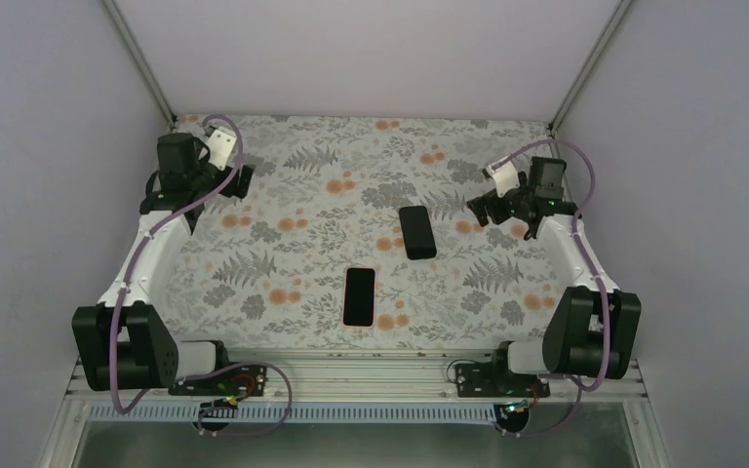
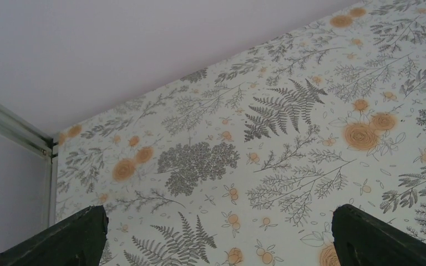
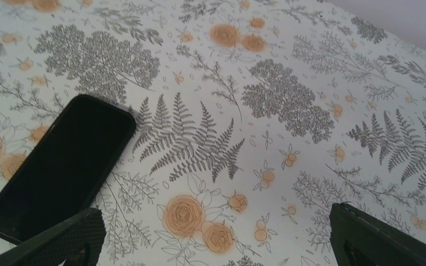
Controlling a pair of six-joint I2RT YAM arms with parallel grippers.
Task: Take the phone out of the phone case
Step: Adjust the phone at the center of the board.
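Overhead view: the table (image 1: 293, 210) carries a cover printed with grey ferns and orange blossoms. Two dark rectangular items lie flat on it, apart from each other. The nearer one, glossy and thin, is read as the phone (image 1: 359, 295); it lies near the table's front edge, about midway across, long axis running near to far. The farther one, matte and slightly bulkier with rounded corners, is read as the phone case (image 1: 416, 232); it lies to the right of and beyond the phone, tilted slightly. Any writing or brand mark on either item is too small to read.

The left gripper (image 1: 241, 181) is at the far left of the table, well apart from both items. The right gripper (image 1: 480, 209) is at the far right, near the phone case but not touching it.

Left wrist view: the left gripper (image 2: 217, 221) has its fingers (image 2: 77, 238) spread wide with only patterned cover between them. It also shows the far wall and a metal corner post (image 2: 11, 124); neither item appears here.

Right wrist view: the right gripper (image 3: 215, 216) is likewise spread wide and holds nothing. The phone case (image 3: 61, 166) lies at the lower left, just beyond the left finger, and shows a raised rim around a black face. Whether that face is a screen or the case's bare interior cannot be told. The phone is out of this view.
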